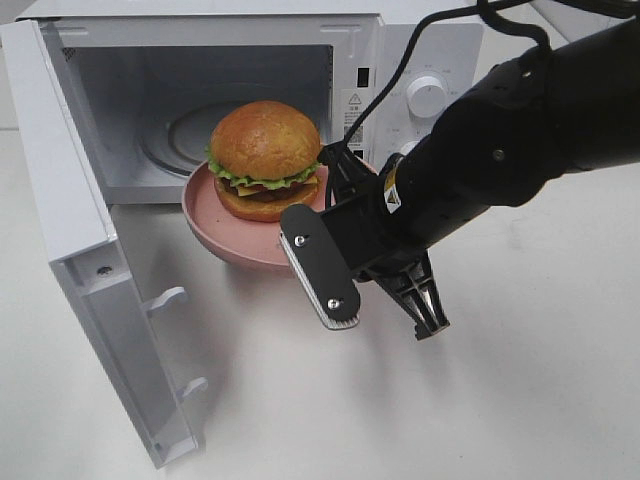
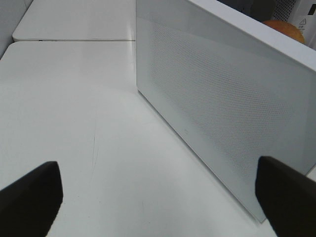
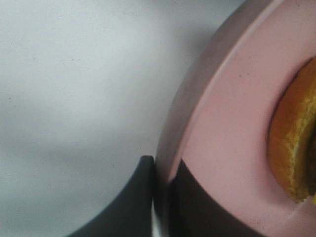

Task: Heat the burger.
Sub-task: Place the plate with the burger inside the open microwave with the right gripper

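Right pincer [image 3: 165, 173] is pinching the right rim of the pink plate [image 1: 215, 235], one finger over the lip, one under. The burger [image 1: 265, 160] is sitting centred on that plate, at the mouth of the microwave [image 1: 450, 45]. The plate's far half is still short of the cavity floor and its near half is overhanging the worktop [image 1: 520, 400]. Looks like the step in hand is loading the plate.

Left pincer [image 2: 158, 192] is hanging spread wide and empty, facing the outer face of the open door [image 1: 60, 150], which is standing swung out to the left.

For a clean load I'd be:
- holding the plate level, since a one-sided rim grip is inviting droop on the left
- lifting the base clear of the sill
- pushing far until it's centring over the glass turntable [image 1: 185, 135]
- lowering before letting go
- watching the bun top against the cavity roof

Door closing is probably falling to the left arm.
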You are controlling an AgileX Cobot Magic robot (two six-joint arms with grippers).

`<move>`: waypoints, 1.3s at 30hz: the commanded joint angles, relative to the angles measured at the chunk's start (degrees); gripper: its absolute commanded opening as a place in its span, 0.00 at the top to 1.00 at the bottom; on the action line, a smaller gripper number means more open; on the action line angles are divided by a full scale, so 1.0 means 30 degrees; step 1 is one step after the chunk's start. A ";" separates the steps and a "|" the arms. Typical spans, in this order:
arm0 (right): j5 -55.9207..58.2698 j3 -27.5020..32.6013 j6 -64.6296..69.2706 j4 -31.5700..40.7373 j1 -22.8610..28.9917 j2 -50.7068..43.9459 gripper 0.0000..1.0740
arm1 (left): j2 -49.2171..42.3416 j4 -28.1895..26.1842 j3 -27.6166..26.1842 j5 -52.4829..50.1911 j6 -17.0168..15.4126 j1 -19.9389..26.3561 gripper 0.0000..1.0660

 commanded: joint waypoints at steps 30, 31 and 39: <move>0.2005 -0.7754 0.3552 -0.2311 -0.0095 0.4794 1.00 | -0.0344 0.0038 0.0134 -0.0153 0.0000 0.0000 0.08; 0.2005 -0.7754 0.3552 -0.2311 -0.0095 0.4794 1.00 | -0.0344 0.0038 0.0134 -0.0153 0.0000 0.0000 0.08; 0.2559 -0.9568 0.4908 -0.3323 -0.0095 0.5959 1.00 | -0.0344 0.0038 0.0134 -0.0153 0.0000 0.0000 0.08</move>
